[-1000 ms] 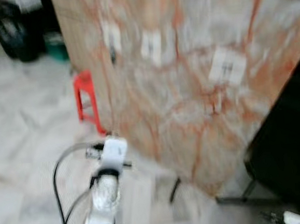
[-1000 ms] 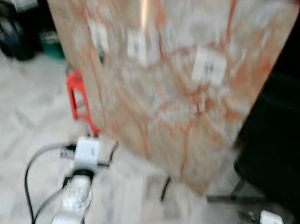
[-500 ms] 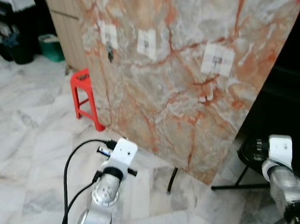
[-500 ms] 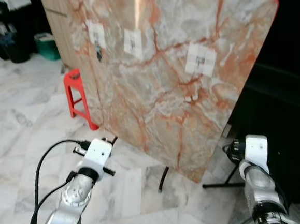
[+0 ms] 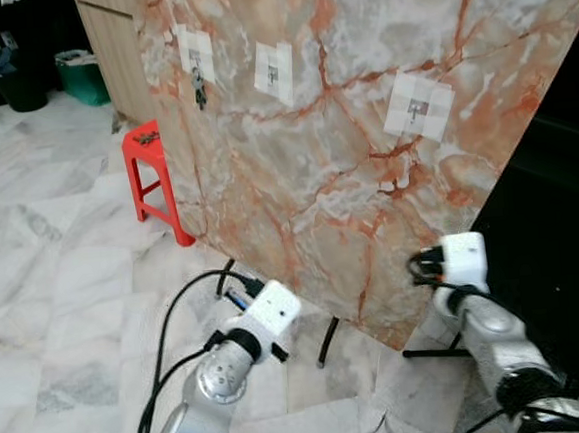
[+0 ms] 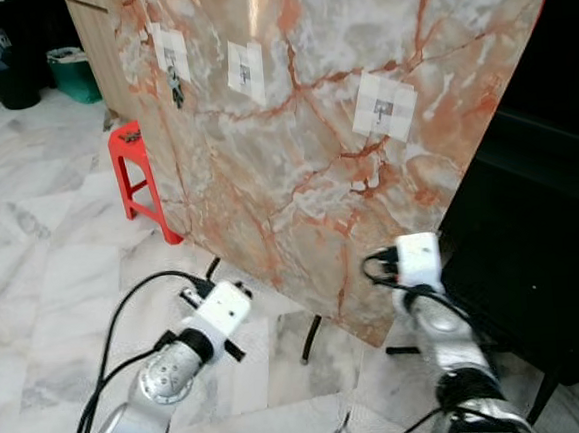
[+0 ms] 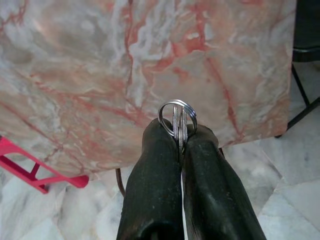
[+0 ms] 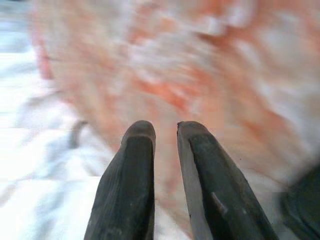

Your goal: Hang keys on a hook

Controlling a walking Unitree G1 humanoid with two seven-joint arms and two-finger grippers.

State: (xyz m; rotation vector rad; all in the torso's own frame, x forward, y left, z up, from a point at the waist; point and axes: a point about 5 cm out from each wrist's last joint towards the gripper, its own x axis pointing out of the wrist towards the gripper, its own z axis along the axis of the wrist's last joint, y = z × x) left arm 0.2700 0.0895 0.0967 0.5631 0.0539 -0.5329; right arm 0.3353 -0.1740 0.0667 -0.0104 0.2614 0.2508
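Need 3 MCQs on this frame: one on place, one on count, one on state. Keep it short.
1. Where does the red stool stand?
A. beside the marble board's left edge
B. on top of the board
C. under the right arm

2. How many white tags are stuck on the marble board?
A. one
B. three
C. five

3. What is the left tool doing?
A. hanging open
B. shut on the key ring
C. gripping the stool

Answers:
1 A, the stool sits on the floor at the board's left edge.
2 B, three tags run across the upper board.
3 B, the left wrist view shows both fingers pinching the ring.
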